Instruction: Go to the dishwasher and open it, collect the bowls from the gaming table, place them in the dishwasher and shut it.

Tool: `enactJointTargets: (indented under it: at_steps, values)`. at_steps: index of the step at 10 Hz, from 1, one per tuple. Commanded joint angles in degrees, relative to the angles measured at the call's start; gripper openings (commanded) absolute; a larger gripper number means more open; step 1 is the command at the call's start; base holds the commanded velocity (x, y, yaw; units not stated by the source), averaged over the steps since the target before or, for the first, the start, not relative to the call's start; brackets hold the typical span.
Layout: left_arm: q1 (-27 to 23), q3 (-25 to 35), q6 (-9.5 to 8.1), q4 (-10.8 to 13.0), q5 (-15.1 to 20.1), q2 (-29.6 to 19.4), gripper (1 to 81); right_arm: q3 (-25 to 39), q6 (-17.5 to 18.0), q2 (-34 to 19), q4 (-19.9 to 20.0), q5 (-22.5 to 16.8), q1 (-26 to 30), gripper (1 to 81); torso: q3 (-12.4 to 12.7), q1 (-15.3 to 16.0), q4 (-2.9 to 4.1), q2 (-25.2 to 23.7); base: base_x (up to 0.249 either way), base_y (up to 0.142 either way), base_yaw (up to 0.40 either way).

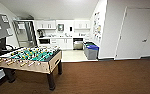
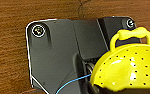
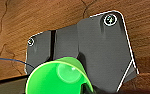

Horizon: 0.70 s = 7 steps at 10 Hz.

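Observation:
Over the brown carpet, my left gripper (image 2: 97, 88) is shut on a yellow perforated bowl (image 2: 126, 68) with a loop handle. A bright green bowl (image 3: 56, 79) sits in my right gripper (image 3: 84, 88), its mouth toward the camera. In the head view the dishwasher (image 1: 78, 45) is a small steel-fronted unit under the counter of the kitchen at the back of the room. A dark strip runs above its steel panel, and I cannot tell how its door stands. The gaming table is in view at front left.
A table-football table (image 1: 32, 61) with a green field stands on the carpet at front left. Grey bins (image 1: 91, 51), one with a blue lid, line the wall beside the kitchen entrance. A white door (image 1: 137, 32) is at right. Brown carpet lies ahead.

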Motion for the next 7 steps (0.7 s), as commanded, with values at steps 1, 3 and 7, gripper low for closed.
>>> enactJointTargets:
  at_steps: [1,3,7]
  values:
    - [-2.9,0.3,0.24,0.1,3.4,-0.1,1.0,-0.1,-0.1,-0.8,-0.4,-1.4,1.9,1.0,0.0,0.0,0.0,0.0,0.137,0.0,0.0]
    - [-2.9,0.3,0.24,0.1,3.4,-0.1,1.0,-0.1,-0.1,-0.8,-0.4,-1.3,2.0,1.0,0.0,-0.1,0.0,0.0,0.137,0.0,0.0]
    - [-2.9,0.3,0.33,0.1,3.4,-0.2,1.0,-0.1,-0.1,-0.8,-0.5,-1.3,1.9,1.0,0.0,0.0,0.0,0.0,0.139,0.0,0.0]
